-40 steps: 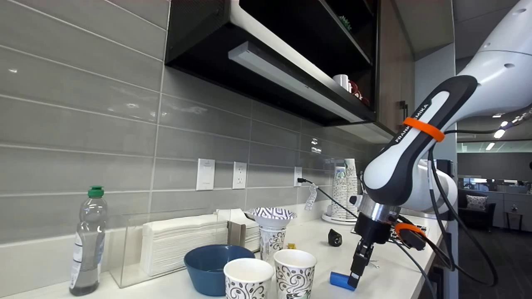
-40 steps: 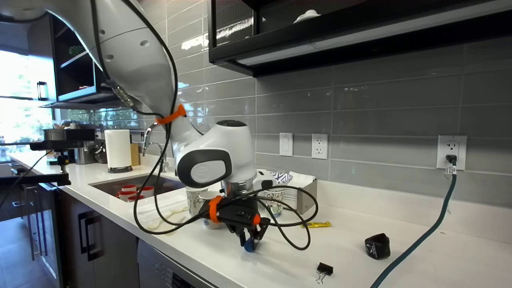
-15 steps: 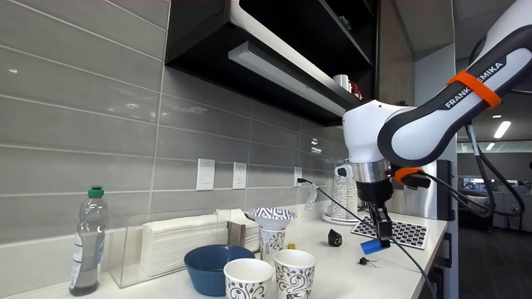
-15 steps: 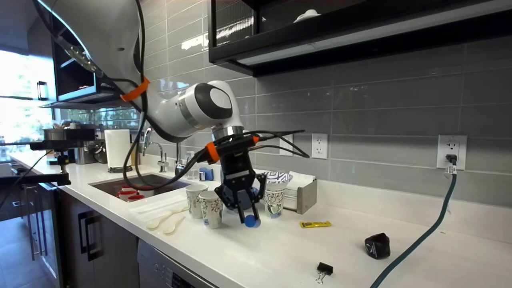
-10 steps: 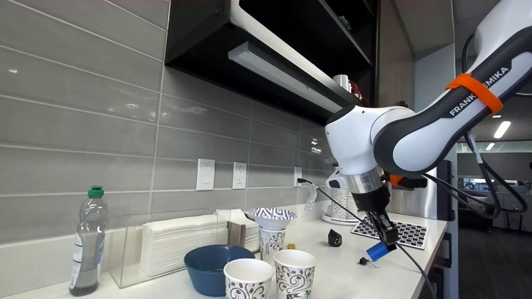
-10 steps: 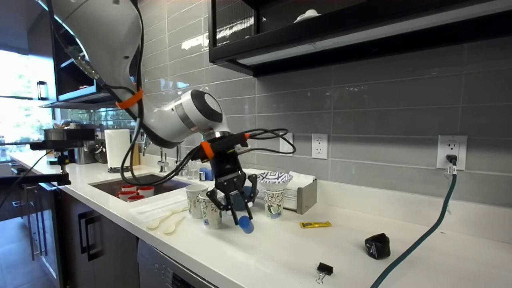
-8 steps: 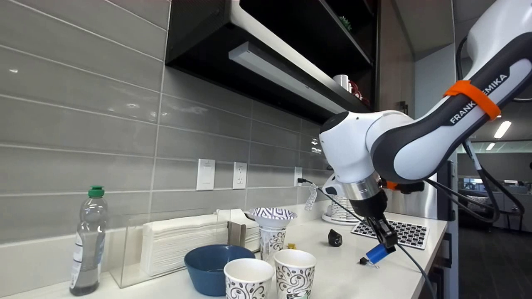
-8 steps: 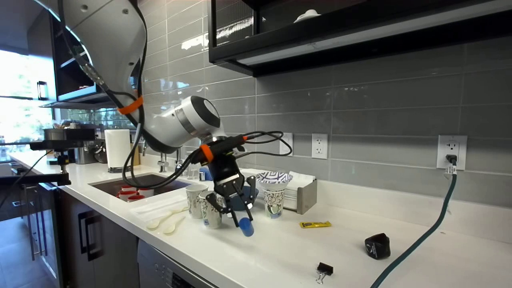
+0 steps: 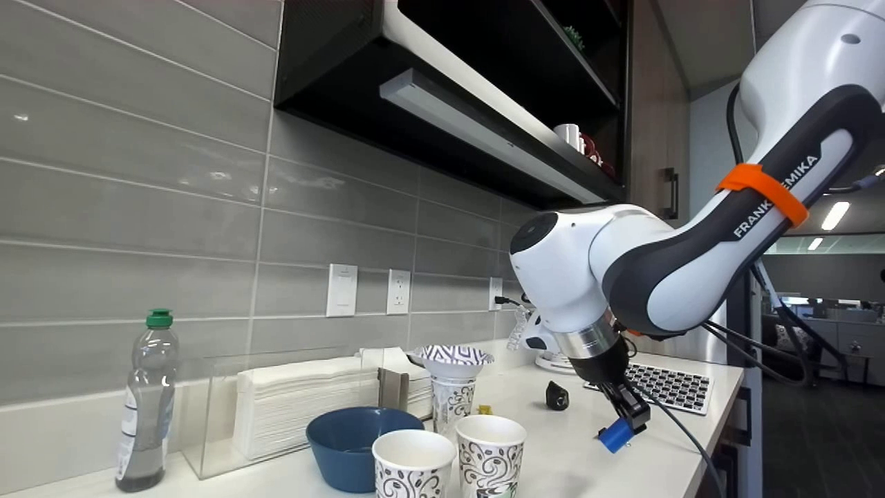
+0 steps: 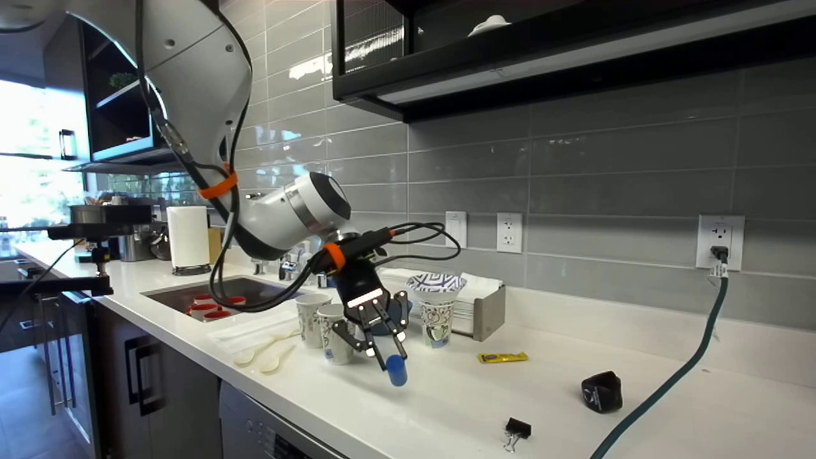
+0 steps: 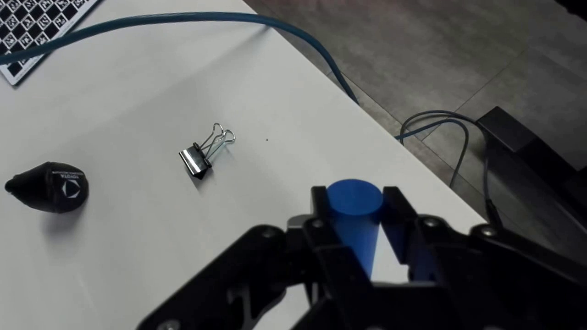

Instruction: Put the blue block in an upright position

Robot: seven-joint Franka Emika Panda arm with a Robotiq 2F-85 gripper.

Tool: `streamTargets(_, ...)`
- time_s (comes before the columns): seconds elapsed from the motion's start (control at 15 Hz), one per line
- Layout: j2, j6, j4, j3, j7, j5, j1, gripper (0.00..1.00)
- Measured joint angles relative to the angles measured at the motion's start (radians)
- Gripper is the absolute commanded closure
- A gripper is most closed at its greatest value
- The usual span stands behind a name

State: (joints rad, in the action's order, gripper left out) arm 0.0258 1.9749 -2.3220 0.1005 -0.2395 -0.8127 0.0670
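The pincer [image 11: 356,195] clamps the blue block [image 10: 396,371], its fingers [image 11: 396,211] parted by the block's width. We observe the block tilted over the desk [image 10: 446,408], inboard of the front edge [image 11: 399,149]; the two do not touch. We locate the binder clip [image 11: 195,160] nearer that edge than the black object [image 11: 50,188].

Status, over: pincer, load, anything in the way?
Pincer shut on small blue cylindrical block. Tilted, apparently above white counter. Possible obstacle: black metal binder clip on counter.
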Motion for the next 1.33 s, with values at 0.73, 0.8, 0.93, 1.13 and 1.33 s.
streamTargets(0.73,0.068,-0.118,-0.025,0.031,0.036,-0.199,0.057,0.92)
streamTargets(0.8,0.079,-0.120,-0.031,0.034,0.036,-0.220,0.060,0.92)
streamTargets(0.93,0.104,-0.142,-0.033,0.039,0.036,-0.273,0.069,0.92)
streamTargets(1.13,0.144,-0.174,-0.034,0.048,0.034,-0.347,0.080,0.92)
streamTargets(1.33,0.183,-0.185,-0.034,0.058,0.015,-0.398,0.087,0.92)
